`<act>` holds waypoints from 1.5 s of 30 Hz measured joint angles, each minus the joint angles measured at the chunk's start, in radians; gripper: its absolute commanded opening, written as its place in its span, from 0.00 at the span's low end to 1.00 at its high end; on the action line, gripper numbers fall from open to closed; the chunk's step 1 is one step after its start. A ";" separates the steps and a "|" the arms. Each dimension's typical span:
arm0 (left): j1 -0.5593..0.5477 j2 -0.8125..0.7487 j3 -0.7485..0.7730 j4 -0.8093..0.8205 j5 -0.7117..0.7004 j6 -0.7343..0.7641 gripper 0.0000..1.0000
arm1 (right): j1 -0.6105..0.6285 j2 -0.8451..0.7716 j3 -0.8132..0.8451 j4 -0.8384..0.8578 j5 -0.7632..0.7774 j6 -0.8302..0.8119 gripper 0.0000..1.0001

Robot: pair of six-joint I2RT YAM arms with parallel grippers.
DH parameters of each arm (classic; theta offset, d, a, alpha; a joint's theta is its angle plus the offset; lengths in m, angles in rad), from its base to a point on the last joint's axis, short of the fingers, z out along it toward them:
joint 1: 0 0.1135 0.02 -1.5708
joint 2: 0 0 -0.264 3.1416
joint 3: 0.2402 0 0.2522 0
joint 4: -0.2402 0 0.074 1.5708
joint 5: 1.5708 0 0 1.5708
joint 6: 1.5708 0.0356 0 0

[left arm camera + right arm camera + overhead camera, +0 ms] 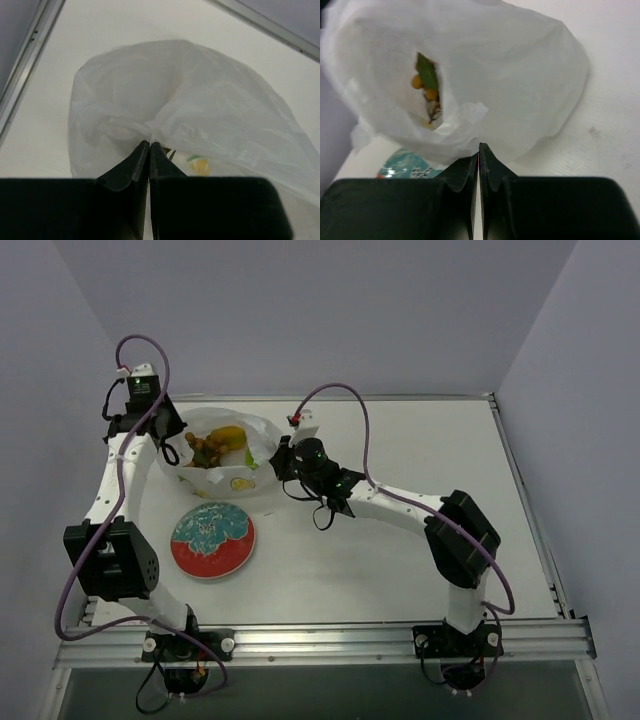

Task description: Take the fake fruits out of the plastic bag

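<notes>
The plastic bag (pixel 225 472) lies at the far left of the table with its mouth held wide between both grippers. Inside it show a tan-brown bunch (pixel 204 448) and a yellow-orange fruit (pixel 232 437). My left gripper (pixel 171 449) is shut on the bag's left rim, and the pinch shows in the left wrist view (pixel 149 143). My right gripper (pixel 277 459) is shut on the right rim (pixel 479 146). In the right wrist view a green leaf (pixel 426 70) and orange balls (pixel 418 81) show through the open mouth of the plastic bag (pixel 520 85).
A red-rimmed teal patterned plate (pixel 212 540) lies on the table just in front of the bag, and its edge (pixel 402 165) shows under the bag in the right wrist view. The table's metal rail (pixel 25 65) runs close on the bag's left.
</notes>
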 measured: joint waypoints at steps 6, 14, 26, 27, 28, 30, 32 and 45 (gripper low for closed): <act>0.011 0.067 -0.092 0.078 0.015 -0.009 0.02 | -0.080 0.241 0.004 0.030 -0.009 0.011 0.00; 0.080 0.172 -0.183 0.213 0.066 -0.019 0.02 | -0.119 0.351 0.012 0.036 -0.038 0.032 0.00; 0.061 0.021 -0.231 0.279 0.212 -0.090 0.69 | -0.069 0.098 -0.036 -0.003 -0.001 -0.018 0.72; 0.056 -0.013 -0.230 0.278 0.222 -0.097 0.71 | -0.059 0.060 -0.039 -0.009 0.005 -0.025 0.73; 0.050 -0.045 -0.228 0.276 0.228 -0.100 0.72 | -0.048 0.021 -0.042 -0.016 0.012 -0.034 0.76; 0.037 -0.117 -0.222 0.268 0.238 -0.105 0.73 | -0.024 -0.054 -0.055 -0.034 0.032 -0.050 0.79; 0.027 -0.188 -0.222 0.251 0.240 -0.108 0.73 | 0.005 -0.127 -0.068 -0.060 0.058 -0.071 0.80; 0.013 -0.552 -0.518 0.206 0.216 -0.142 0.62 | 0.067 0.024 0.302 -0.301 -0.062 -0.358 0.89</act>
